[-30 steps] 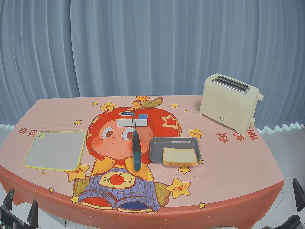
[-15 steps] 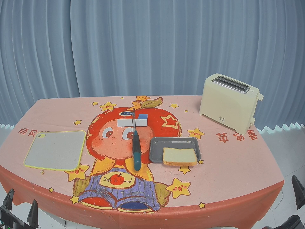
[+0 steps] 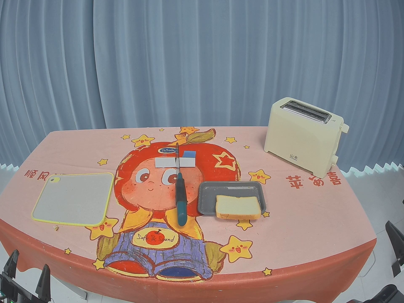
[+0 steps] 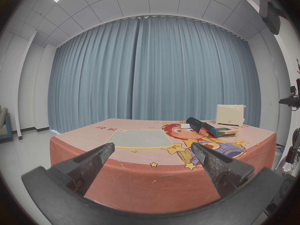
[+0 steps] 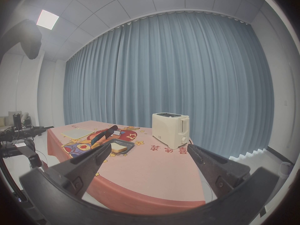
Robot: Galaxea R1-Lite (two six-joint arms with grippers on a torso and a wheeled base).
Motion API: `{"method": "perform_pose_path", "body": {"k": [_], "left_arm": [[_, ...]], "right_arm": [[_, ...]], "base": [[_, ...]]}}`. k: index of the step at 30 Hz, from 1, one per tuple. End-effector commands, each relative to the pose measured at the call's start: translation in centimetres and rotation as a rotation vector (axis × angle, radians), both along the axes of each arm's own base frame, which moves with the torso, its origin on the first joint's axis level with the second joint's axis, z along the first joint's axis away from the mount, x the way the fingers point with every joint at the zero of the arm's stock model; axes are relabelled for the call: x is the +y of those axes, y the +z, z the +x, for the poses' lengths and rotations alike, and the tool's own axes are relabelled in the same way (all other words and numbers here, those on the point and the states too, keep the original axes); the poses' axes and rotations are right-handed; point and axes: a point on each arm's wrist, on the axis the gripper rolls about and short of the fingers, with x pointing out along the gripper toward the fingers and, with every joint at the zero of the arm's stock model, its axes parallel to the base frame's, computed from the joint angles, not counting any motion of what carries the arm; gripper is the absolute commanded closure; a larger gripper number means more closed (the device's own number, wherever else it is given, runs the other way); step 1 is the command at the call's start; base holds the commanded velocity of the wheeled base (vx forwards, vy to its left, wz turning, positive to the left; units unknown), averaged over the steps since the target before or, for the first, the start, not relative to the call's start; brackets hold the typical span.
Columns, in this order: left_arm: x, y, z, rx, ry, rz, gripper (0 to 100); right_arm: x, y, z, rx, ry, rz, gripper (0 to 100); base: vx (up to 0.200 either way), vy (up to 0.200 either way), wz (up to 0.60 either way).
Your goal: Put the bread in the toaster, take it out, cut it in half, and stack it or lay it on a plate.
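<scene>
nothing laid out had moved in the last second. only the right gripper (image 5: pixel 148 148), jaws spread wide, had crept up a little, well short of the tray (image 3: pixel 230 185). the bread (image 3: pixel 238 207) lay untouched on the tray's near edge, with the toaster (image 3: pixel 303 135) well behind the tray to the right. the left gripper (image 4: pixel 152 146) hung spread too. i'd say the first reach was only starting.

Lettering on tablecloth (image 3: pixel 313 221) and toaster (image 3: pixel 301 139)
</scene>
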Motion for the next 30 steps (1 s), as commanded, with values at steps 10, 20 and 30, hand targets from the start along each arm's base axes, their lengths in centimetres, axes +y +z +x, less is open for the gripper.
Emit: {"method": "perform_pose_path", "body": {"k": [10,20,30], "left_arm": [[0.0,-0.5,0.1,0.016,0.001,-0.001,0],[0.0,-0.5,0.1,0.016,0.001,-0.001,0],[0.0,-0.5,0.1,0.016,0.001,-0.001,0]], "right_arm": [[0.3,0.4,1.7,0.057,0.075,-0.069,0],[0.6,-0.3,2.7,0.142,0.126,-0.073,0],[0.9,-0.9,4.5,0.258,0.134,-0.067,0]], "base": [[0.000,0.000,0.00],[0.000,0.000,0.00],[0.000,0.000,0.00]]}}
